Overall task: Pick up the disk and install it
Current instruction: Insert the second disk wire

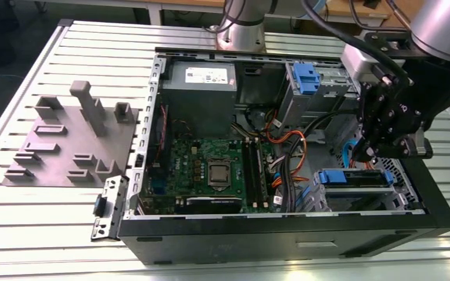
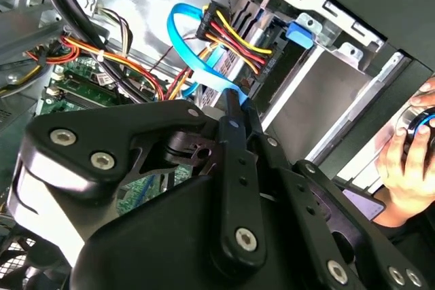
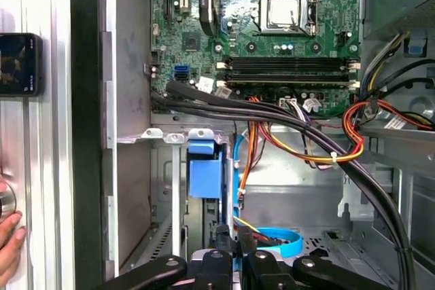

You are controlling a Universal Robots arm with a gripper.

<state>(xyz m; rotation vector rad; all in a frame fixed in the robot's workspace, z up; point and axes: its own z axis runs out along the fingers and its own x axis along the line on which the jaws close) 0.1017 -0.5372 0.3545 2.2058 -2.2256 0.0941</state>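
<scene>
Disk (image 1: 355,177), blue-framed, sits in the drive cage (image 1: 360,196) at the computer case's (image 1: 287,234) front corner, with the hand (image 1: 388,153) just above, its fingers seemingly together, so seating likely wants a straight, gentle push.

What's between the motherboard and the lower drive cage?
In the exterior view, a tangle of orange, red and black cables fills the gap between motherboard and lower drive cage.
</scene>
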